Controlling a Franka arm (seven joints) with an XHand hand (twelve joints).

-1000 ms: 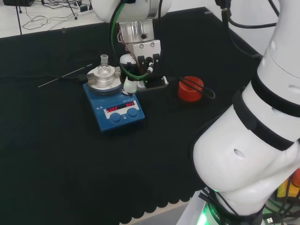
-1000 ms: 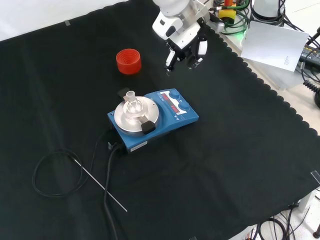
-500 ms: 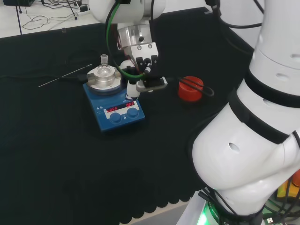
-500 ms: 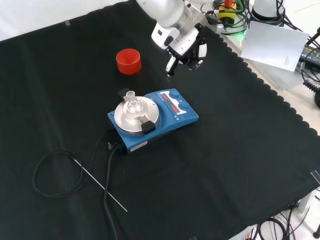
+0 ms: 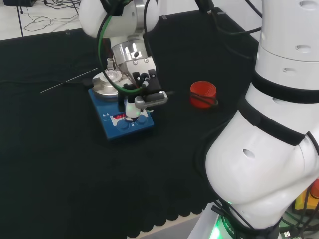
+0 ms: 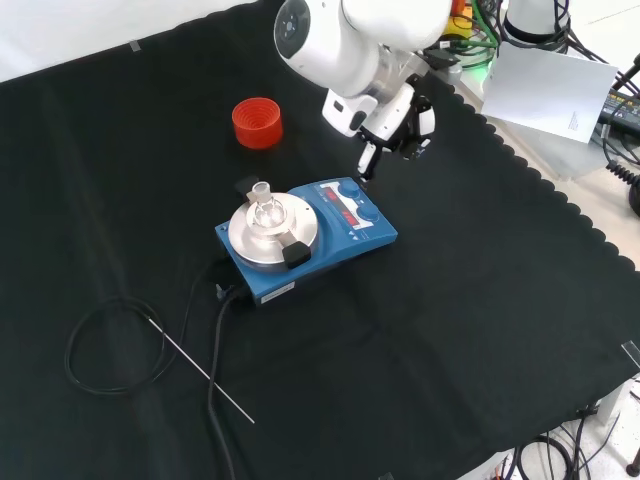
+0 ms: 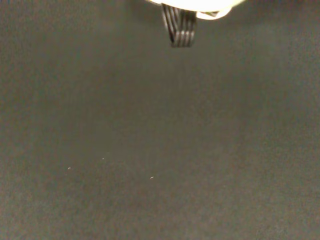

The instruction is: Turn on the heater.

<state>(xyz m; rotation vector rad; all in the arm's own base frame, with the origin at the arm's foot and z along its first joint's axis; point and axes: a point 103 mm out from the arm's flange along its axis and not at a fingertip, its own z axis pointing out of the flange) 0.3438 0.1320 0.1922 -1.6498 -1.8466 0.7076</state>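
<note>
The bench (image 6: 480, 330) is draped in black cloth with a scalloped hem along its right edge in the front view. The white arm (image 5: 279, 124) rises at the right of the head view and reaches over toward the middle of the bench.

The heater (image 6: 305, 240), a blue box with a round silver plate on top, stands near the middle of the bench, well apart from every edge. Its front panel carries a red display (image 5: 122, 115) and two blue knobs (image 5: 143, 119). A small clear glass flask (image 6: 263, 203) sits on the silver plate.

The hand (image 6: 395, 120) hangs over the knob end of the heater. In the head view the hand (image 5: 137, 94) is above the panel, with one finger (image 5: 131, 110) slanting down toward the strip between display and knobs; whether it touches the panel cannot be told. Another finger sticks out sideways and the rest look partly curled; it grips nothing.

A black cable (image 6: 110, 345) loops on the cloth toward the bench's left edge in the front view, with a thin metal rod (image 6: 200, 368) lying across it.

A red ribbed ring (image 6: 257, 121) stands toward the far edge, apart from the heater.
</note>
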